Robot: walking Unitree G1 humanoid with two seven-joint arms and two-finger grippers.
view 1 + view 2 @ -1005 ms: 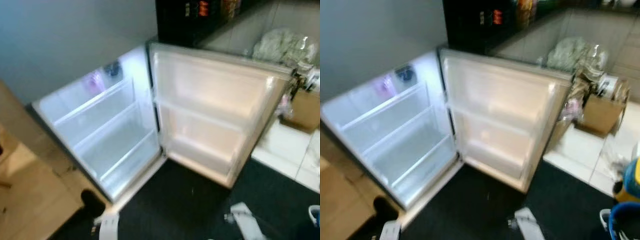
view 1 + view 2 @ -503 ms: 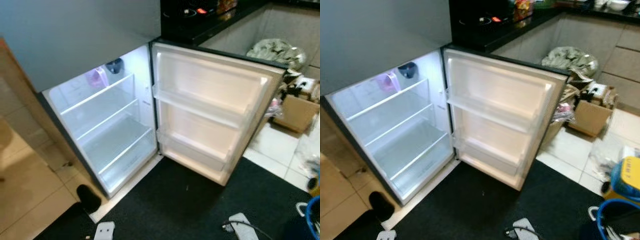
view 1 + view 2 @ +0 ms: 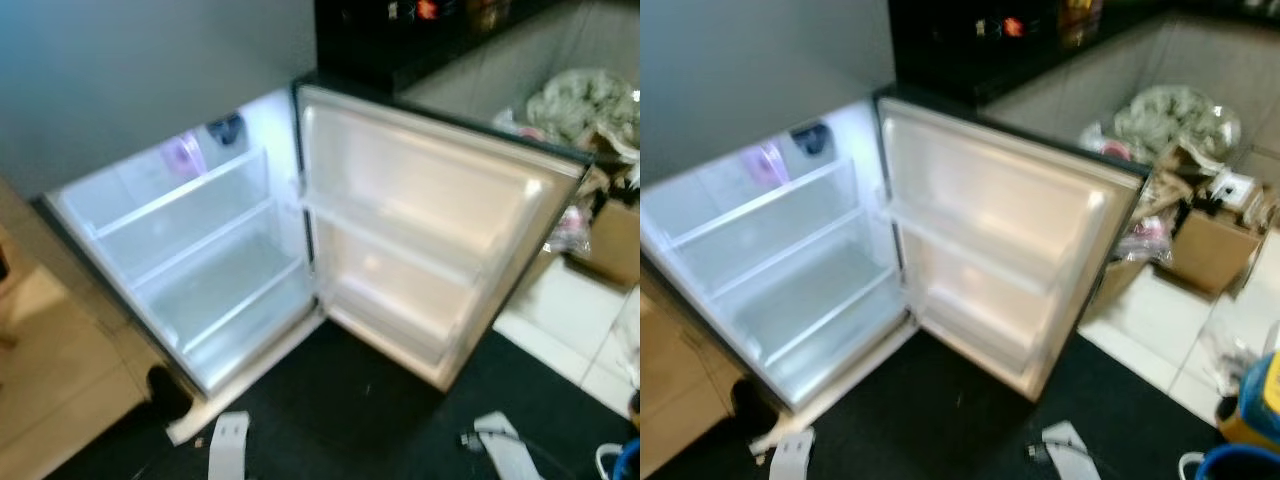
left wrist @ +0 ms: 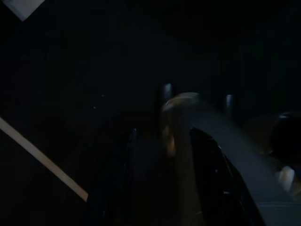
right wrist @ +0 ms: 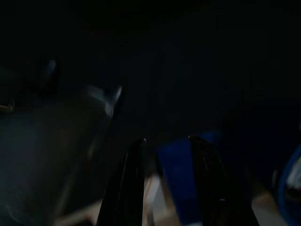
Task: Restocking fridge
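The fridge (image 3: 200,260) stands open before me, its lower compartment lit, with bare glass shelves. On its top shelf sit a pink container (image 3: 183,155) and a dark blue item (image 3: 226,128). The door (image 3: 420,230) swings out to the right, and its door shelves are bare. Both silver arms hang low over the mat, the left arm (image 3: 230,445) and the right arm (image 3: 505,450). In the dark wrist views the left gripper (image 4: 162,134) and the right gripper (image 5: 165,141) each show two black fingers held apart, gripping nothing.
A black mat (image 3: 350,420) covers the floor in front of the fridge. To the right are a cardboard box (image 3: 1215,245), a heap of plastic bags (image 3: 1175,120), a blue bucket (image 3: 1240,465) and a yellow item (image 3: 1260,390). A tan tiled floor lies at the left.
The whole picture has shifted and blurred, so the camera has moved; the fridge now sits slightly lower and closer. Nothing in the scene itself has moved.
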